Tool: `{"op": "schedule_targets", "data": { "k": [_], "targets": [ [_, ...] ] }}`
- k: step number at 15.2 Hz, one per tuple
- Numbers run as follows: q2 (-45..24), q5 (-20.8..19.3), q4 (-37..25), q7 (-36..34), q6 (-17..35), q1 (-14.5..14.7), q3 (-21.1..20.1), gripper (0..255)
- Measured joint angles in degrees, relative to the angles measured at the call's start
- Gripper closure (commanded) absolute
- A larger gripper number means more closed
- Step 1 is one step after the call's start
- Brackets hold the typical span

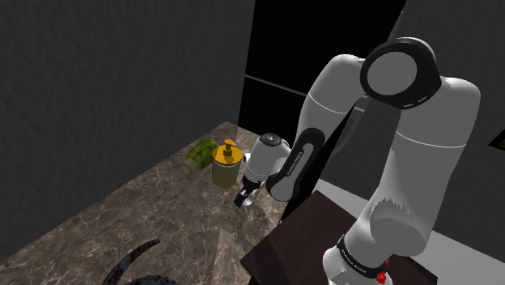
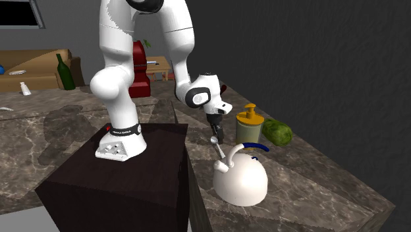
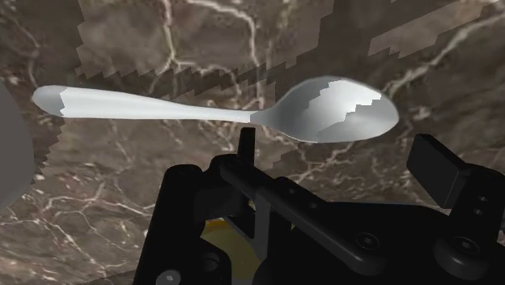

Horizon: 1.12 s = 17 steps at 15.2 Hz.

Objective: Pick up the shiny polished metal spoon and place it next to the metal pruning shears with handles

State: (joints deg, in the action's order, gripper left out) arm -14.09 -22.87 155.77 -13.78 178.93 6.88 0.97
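Trouble sits close on every side as the all-black two-finger gripper (image 2: 214, 129) hangs low over the dark veined marble counter (image 2: 316, 174), its fingers standing apart with nothing between them. The shiny silver metal spoon (image 3: 227, 115) lies across the stone just past the fingertips, apparently untouched, with its neck by one finger.

The spoon is thin, slick and low to the stone. A close on the narrow neck could catch it off-centre and let it swing or slip out, and fingers driven too low would likely strike the marble. The round white kettle with a blue-and-black handle (image 2: 242, 179) stands near the spoon, on the near side in the second exterior view. A nudged spoon or a swinging lift could knock it. The squat yellow soap dispenser with an orange pump top (image 2: 250, 124) stands just beyond the gripper on that view's right, with a green rounded object (image 2: 278, 133) farther right.

The shears cannot be made out with certainty. A dark curved shape (image 1: 133, 257) at the shoulder view's near left may be them, which would leave the drop spot in doubt.

Both dispenser and kettle have their tops on, so their contents are hidden. A dark green bottle (image 2: 64, 72) stands upright far off at the second exterior view's left, and what it holds cannot be told.
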Motion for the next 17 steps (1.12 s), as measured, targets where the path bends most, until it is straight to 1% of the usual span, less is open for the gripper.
{"op": "schedule_targets", "data": {
  "k": [10, 11, 14, 17],
  "targets": [
    [-0.01, -0.01, 0.00, -0.01, 0.01, 0.01, 0.01, 255],
    [0.57, 0.27, 0.21, 0.29, -0.39, -0.56, -0.60, 255],
    [3.33, 2.45, 0.90, 2.23, -2.57, -3.62, -4.10, 255],
    [6.47, 6.28, 1.45, 5.14, -5.23, -6.51, -8.05, 255]
  ]
}}
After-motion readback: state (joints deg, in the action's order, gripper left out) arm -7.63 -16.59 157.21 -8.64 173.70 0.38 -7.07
